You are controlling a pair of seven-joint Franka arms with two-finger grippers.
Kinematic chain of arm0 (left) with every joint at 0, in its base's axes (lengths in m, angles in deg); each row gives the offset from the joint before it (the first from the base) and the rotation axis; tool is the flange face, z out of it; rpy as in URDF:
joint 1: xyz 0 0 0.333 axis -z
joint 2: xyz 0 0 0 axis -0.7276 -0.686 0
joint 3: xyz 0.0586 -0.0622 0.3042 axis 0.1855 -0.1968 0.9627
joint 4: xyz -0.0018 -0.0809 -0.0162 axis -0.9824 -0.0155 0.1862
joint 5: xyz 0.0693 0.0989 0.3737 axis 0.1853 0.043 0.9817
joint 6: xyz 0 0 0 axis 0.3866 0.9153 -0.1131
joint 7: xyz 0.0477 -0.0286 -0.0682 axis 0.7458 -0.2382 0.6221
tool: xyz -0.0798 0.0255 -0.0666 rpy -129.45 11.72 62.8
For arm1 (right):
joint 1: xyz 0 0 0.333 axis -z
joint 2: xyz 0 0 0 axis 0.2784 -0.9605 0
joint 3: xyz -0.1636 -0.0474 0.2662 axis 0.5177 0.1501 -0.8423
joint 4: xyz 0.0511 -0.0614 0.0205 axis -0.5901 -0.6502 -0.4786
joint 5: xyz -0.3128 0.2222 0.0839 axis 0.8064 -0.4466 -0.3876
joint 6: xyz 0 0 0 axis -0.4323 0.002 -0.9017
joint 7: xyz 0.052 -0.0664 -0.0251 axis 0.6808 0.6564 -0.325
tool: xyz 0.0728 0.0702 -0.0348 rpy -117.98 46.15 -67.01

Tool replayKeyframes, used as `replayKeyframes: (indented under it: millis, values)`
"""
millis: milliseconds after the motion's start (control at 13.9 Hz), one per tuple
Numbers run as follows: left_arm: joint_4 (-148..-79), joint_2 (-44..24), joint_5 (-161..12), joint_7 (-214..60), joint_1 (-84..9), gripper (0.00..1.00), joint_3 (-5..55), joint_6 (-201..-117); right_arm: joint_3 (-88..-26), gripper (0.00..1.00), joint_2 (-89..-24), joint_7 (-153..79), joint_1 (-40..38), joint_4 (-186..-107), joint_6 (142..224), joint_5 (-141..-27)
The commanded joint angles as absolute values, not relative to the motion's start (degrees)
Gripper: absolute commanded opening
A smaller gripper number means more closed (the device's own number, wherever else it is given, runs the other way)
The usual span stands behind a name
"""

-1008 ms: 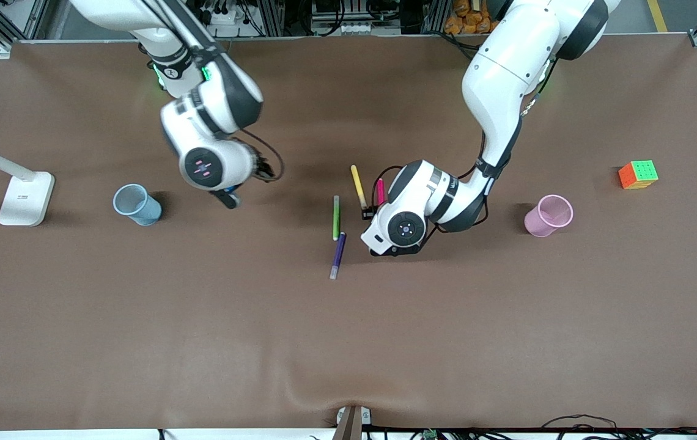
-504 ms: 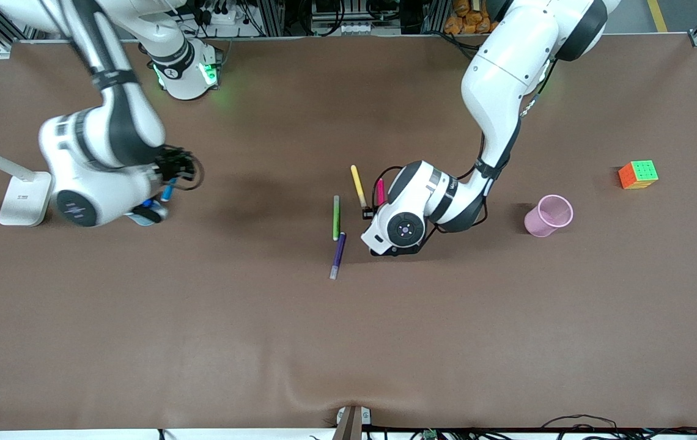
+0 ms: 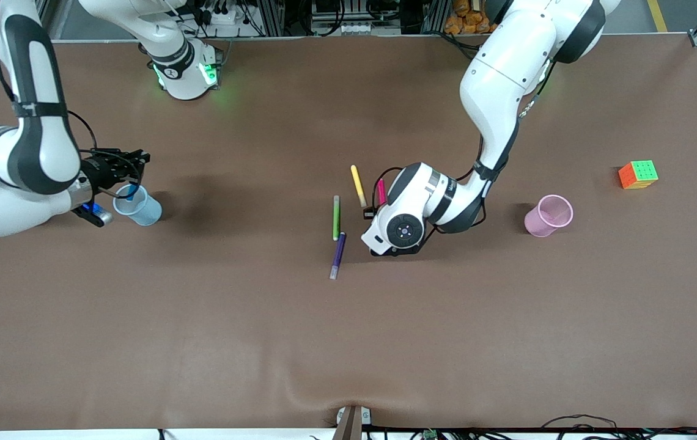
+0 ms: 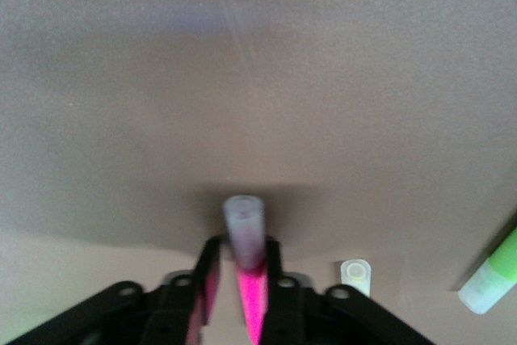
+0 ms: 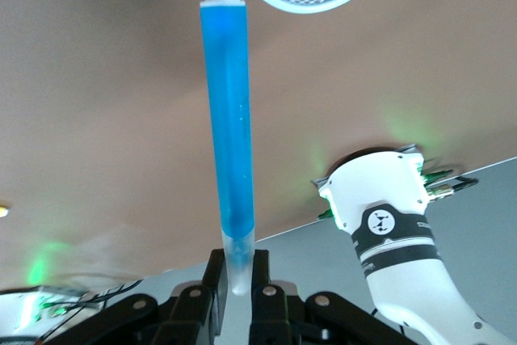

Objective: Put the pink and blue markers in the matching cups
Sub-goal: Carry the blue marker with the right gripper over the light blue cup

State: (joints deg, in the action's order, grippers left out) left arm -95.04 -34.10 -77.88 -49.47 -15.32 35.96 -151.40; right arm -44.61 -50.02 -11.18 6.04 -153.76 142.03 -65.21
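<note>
The right gripper [image 5: 234, 276] is clenched on the greyish end of the blue marker [image 5: 229, 119], whose tip reaches the rim of the blue cup [image 3: 136, 206] at the right arm's end of the table. The left gripper [image 4: 240, 268] is down at the table, closing around the pink marker [image 4: 246, 256]. From there the yellow marker [image 3: 357, 185] lies at about ten o'clock, the green marker [image 3: 336, 217] at eight, the purple marker [image 3: 338, 255] at seven and the pink cup [image 3: 548, 215] at three.
</note>
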Motion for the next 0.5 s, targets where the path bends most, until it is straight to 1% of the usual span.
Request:
replayKeyframes:
  millis: [0, 288, 432]
  values:
    - [-94.6, -34.4, -77.0, -48.6, -14.7, 0.00, 36.4, -151.9, -42.3, 0.00, -52.3, -13.8, 7.0, -154.1, 141.3, -68.1]
    - [-94.6, -32.7, -77.0, -48.4, -15.7, 0.00, 36.6, -150.7, -41.3, 0.00, -55.2, -15.4, 8.0, -155.1, 141.4, -69.8]
    - [-94.6, -28.5, -77.0, -48.3, -17.0, 0.00, 38.4, -147.1, -40.9, 0.00, -55.2, -16.1, 8.3, -156.7, 141.2, -71.7]
